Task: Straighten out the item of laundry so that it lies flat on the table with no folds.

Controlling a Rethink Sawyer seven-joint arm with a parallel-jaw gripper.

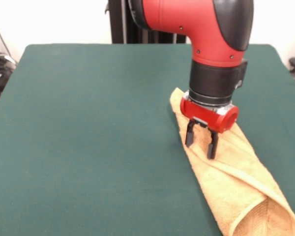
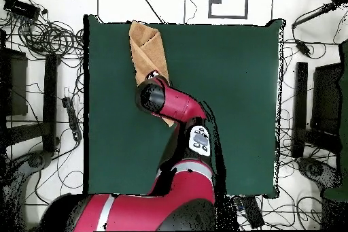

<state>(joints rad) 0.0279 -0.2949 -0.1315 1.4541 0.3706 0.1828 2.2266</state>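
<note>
The golden-orange towel [image 1: 241, 189] lies folded into a long narrow strip on the dark green table [image 1: 88, 137], running from mid right to the near right corner in the front view. One side is lapped over along its length, and a woven band shows at its near end. My gripper [image 1: 201, 141] hangs over the strip's far part, open, its black fingers [image 1: 190, 135] spread just above or touching the cloth with nothing held. In the overhead view the towel [image 2: 146, 49] reaches the table's top edge, and the arm hides the gripper and the strip's lower end.
The red arm [image 2: 173, 103] crosses the table [image 2: 238, 107] from the bottom edge. Cables and stands [image 2: 41, 32] lie on the floor around the table. Table cloth spreads wide to the left of the towel in the front view.
</note>
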